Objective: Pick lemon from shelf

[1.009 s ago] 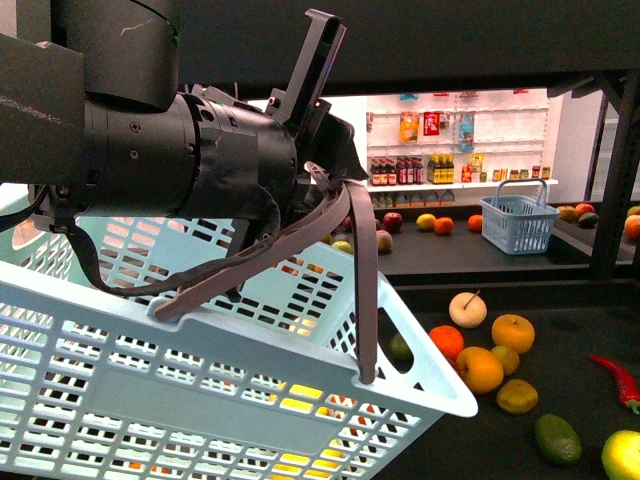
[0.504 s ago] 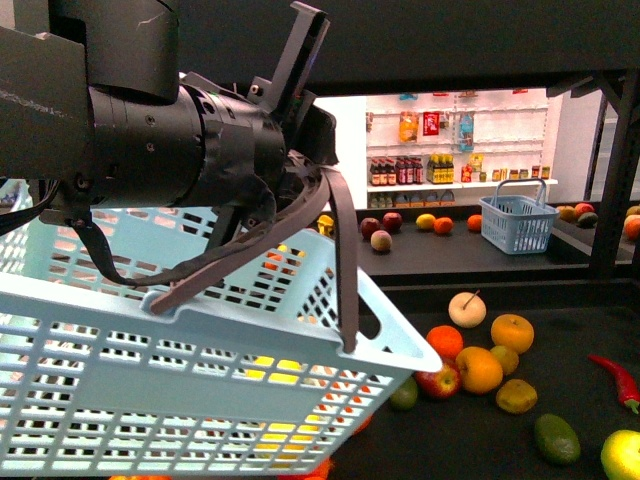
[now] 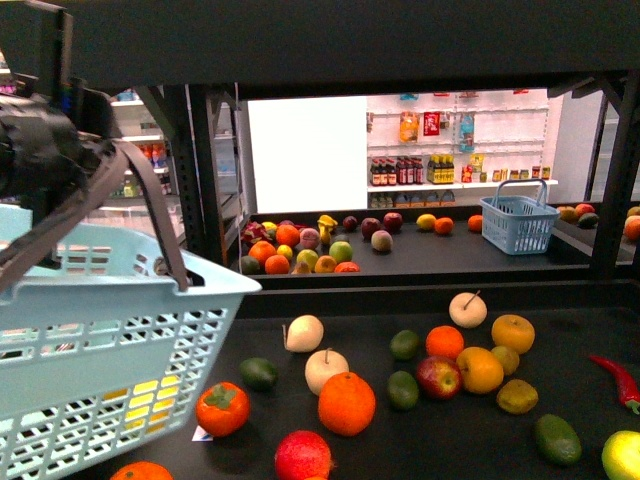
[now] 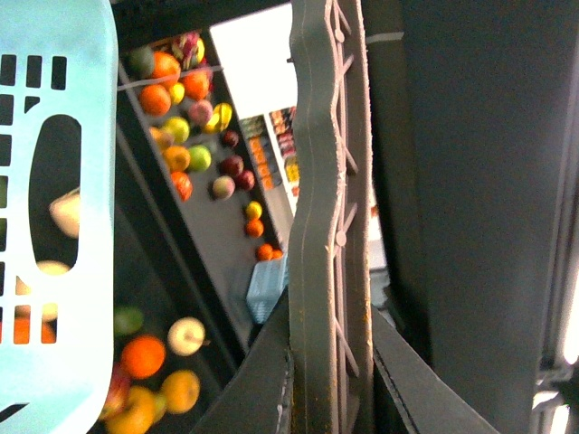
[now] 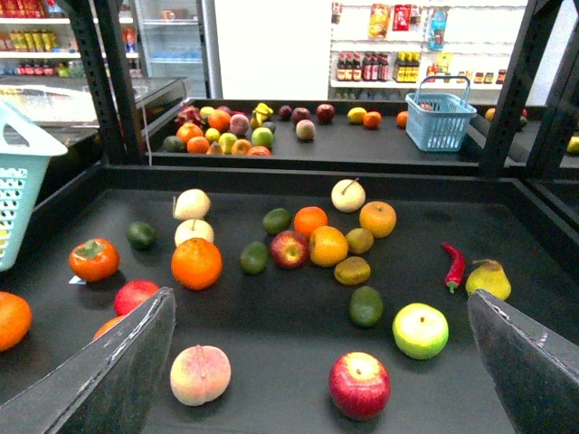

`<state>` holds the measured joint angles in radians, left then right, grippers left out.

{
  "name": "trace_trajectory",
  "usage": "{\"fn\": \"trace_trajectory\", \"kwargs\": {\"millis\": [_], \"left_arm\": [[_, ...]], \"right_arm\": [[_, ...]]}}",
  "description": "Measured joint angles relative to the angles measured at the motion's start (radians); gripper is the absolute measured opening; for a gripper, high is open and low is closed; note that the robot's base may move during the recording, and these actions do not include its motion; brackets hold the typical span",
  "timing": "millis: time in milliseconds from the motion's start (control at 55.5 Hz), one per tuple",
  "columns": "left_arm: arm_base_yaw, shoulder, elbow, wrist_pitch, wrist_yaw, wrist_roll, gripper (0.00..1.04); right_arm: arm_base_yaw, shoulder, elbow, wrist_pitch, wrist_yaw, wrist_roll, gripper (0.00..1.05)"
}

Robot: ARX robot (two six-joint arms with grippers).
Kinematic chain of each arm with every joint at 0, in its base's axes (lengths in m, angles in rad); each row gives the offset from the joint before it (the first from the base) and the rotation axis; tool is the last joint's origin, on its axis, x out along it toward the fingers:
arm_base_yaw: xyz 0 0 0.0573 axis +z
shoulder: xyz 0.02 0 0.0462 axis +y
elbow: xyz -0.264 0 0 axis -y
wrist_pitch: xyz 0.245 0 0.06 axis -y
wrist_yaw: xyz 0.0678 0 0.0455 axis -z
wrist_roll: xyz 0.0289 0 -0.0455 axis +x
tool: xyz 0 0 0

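Note:
The shelf's near dark tray [image 3: 575,385] [image 5: 271,357] holds scattered fruit. I cannot pick out the lemon with certainty. One yellow oval fruit [image 3: 426,222] [image 5: 356,115] lies on the far tier, and a small yellowish one [image 3: 505,358] sits half hidden behind an orange. My left gripper [image 3: 40,165] [image 4: 330,362] is shut on the grey basket handle [image 3: 150,215] [image 4: 326,181] of the light blue basket [image 3: 100,330] [image 5: 18,190], which hangs at the left. Something bright yellow shows through its slots. My right gripper [image 5: 318,300] is open above the tray, over a red apple [image 5: 359,385].
Oranges [image 3: 346,403], limes [image 3: 403,389], an avocado [image 3: 557,438], a red chili [image 3: 618,380], a peach [image 5: 200,374] and a green apple [image 5: 421,330] lie on the near tray. Black posts [image 3: 615,190] frame it. A small blue basket [image 3: 518,222] stands on the far tier.
My left arm and the basket have swung from the middle to the far left. This uncovers the fruit on the near tray.

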<state>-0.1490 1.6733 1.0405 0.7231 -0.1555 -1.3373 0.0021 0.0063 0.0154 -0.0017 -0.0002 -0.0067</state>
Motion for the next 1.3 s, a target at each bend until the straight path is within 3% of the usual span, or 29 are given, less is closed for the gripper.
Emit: {"fn": "trace_trajectory", "kwargs": {"millis": [234, 450, 811, 1243, 1297], "left_arm": [[0.145, 0.000, -0.005, 0.134, -0.037, -0.090, 0.12], [0.294, 0.090, -0.025, 0.354, -0.122, -0.168, 0.12], [0.319, 0.277, -0.024, 0.558, -0.127, -0.252, 0.12], [0.361, 0.387, 0.006, 0.665, -0.086, -0.298, 0.12], [0.362, 0.387, 0.003, 0.667, -0.079, -0.291, 0.20]], "right_arm": [[0.000, 0.000, 0.000, 0.000, 0.000, 0.000, 0.97], [0.000, 0.000, 0.000, 0.000, 0.000, 0.000, 0.97], [0.000, 0.000, 0.000, 0.000, 0.000, 0.000, 0.97], [0.000, 0.000, 0.000, 0.000, 0.000, 0.001, 0.97], [0.000, 0.000, 0.000, 0.000, 0.000, 0.001, 0.97]]}}
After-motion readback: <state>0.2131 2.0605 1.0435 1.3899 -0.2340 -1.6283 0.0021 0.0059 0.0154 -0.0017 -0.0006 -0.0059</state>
